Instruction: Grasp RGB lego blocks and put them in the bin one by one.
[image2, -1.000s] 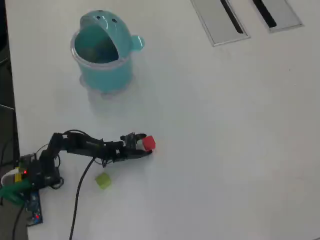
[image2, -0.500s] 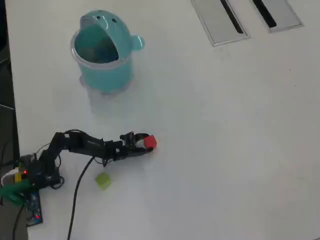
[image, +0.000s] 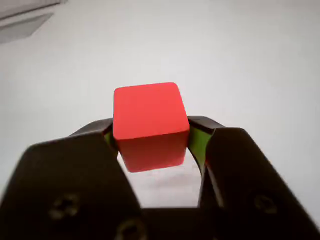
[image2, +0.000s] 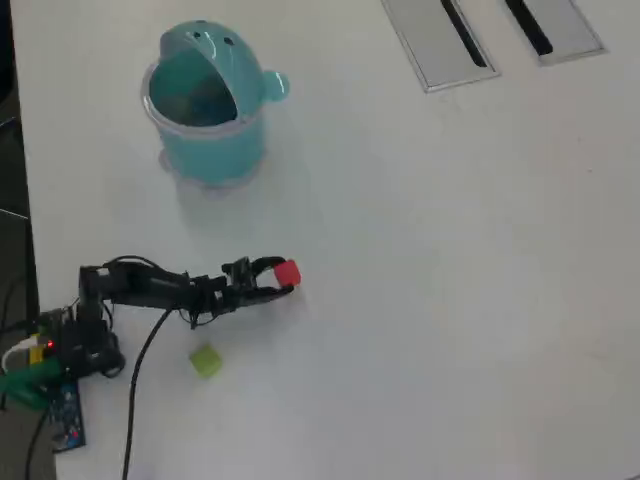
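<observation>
A red lego block (image: 149, 125) is pinched between the two black jaws of my gripper (image: 152, 137) and hangs clear of the white table, its shadow below it. The overhead view has the same red block (image2: 287, 273) at the tip of the gripper (image2: 279, 277), left of the table's middle. A pale yellow-green block (image2: 206, 361) lies on the table below the arm. The light-teal bin (image2: 208, 100) with its animal-face hood stands at the upper left, well away from the gripper. No blue block shows on the table.
Two grey recessed panels (image2: 437, 40) with dark slots sit at the table's top edge. The arm's base and circuit board (image2: 55, 360) stand at the left edge, with a black cable (image2: 140, 370) trailing down from the arm.
The gripper has pulled back to the left and slightly up with the red block in it. The yellow-green block and the bin have not moved.
</observation>
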